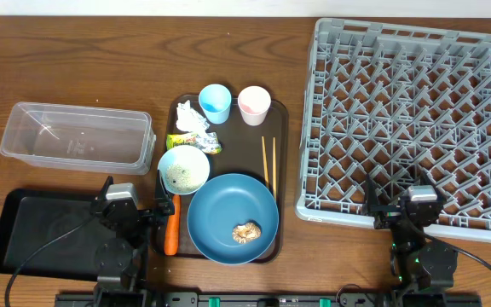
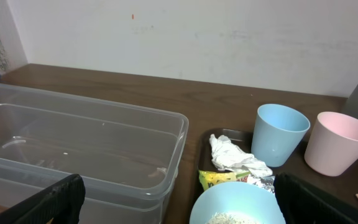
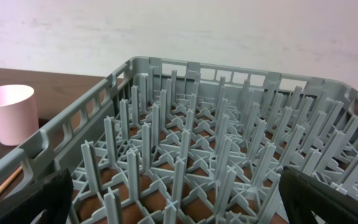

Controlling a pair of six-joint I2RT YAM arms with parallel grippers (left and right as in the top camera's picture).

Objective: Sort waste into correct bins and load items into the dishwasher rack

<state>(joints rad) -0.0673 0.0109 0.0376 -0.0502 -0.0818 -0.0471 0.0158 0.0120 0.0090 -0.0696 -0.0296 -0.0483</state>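
On the brown serving tray (image 1: 281,128) stand a blue plate (image 1: 224,209) with a brown food lump (image 1: 246,231), a light blue bowl (image 1: 183,168) with rice (image 2: 229,218), a blue cup (image 1: 216,102), a pink cup (image 1: 253,105), crumpled paper (image 1: 191,118), a yellow-green wrapper (image 1: 193,142) and chopsticks (image 1: 268,162). A carrot (image 1: 172,228) lies at the tray's left edge. My left gripper (image 1: 135,205) is open and empty by the black tray (image 1: 32,230), facing the clear tub (image 1: 75,136). My right gripper (image 1: 406,209) is open and empty at the grey rack's (image 1: 407,119) near edge.
In the left wrist view the tub (image 2: 92,143), paper (image 2: 229,155), wrapper (image 2: 219,178), blue cup (image 2: 278,134) and pink cup (image 2: 337,142) lie ahead. The right wrist view shows rack pegs (image 3: 197,149) and the pink cup (image 3: 8,112) at left.
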